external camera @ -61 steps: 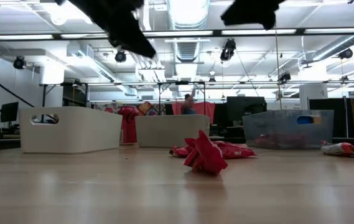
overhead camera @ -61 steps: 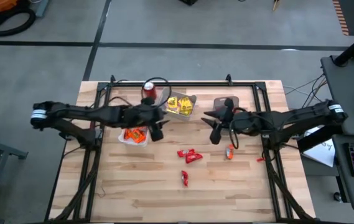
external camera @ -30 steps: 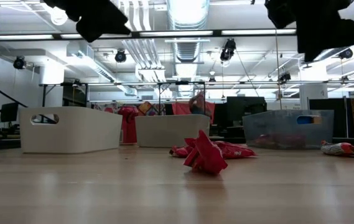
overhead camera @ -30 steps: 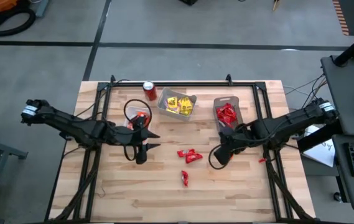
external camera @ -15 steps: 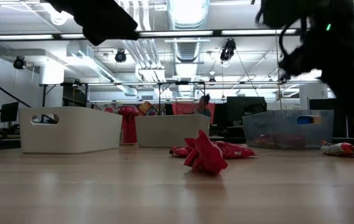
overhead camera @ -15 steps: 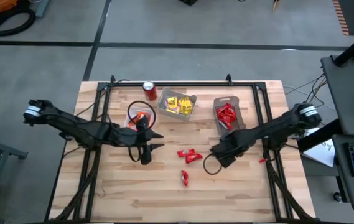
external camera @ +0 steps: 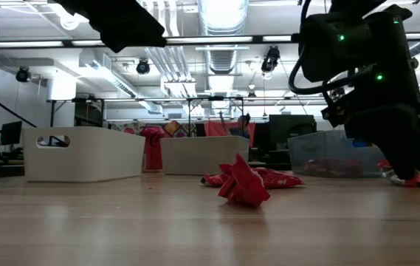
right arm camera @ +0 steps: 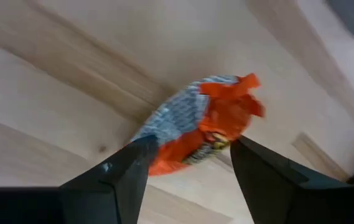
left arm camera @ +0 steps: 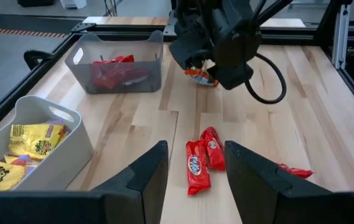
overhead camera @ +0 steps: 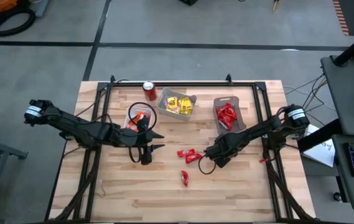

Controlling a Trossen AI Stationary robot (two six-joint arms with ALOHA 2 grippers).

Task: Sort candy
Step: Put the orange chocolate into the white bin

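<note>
Two red candies (overhead camera: pixel 189 154) lie side by side mid-table, and another red one (overhead camera: pixel 185 178) lies nearer the near edge. An orange and silver candy (right arm camera: pixel 201 130) lies flat on the wood. My right gripper (right arm camera: pixel 189 171) is open and points down over it, one finger on each side; I see no touch. The low view shows this gripper (external camera: pixel 398 159) close above the table by the orange candy (external camera: pixel 416 179). My left gripper (left arm camera: pixel 195 177) is open, held above the table left of the two red candies (left arm camera: pixel 200 163), facing them.
Along the far side stand a white bin (overhead camera: pixel 129 120) with orange candies, a white bin (overhead camera: pixel 178 104) with yellow ones and a clear bin (overhead camera: pixel 226 114) with red ones. A red soda can (overhead camera: pixel 149 91) stands behind them. A black frame edges the table. Bare wood lies toward the near edge.
My right gripper has come down from high above the table to just over the orange candy, shifting toward the table's near edge, and now straddles it. The candies have stayed where they were.
</note>
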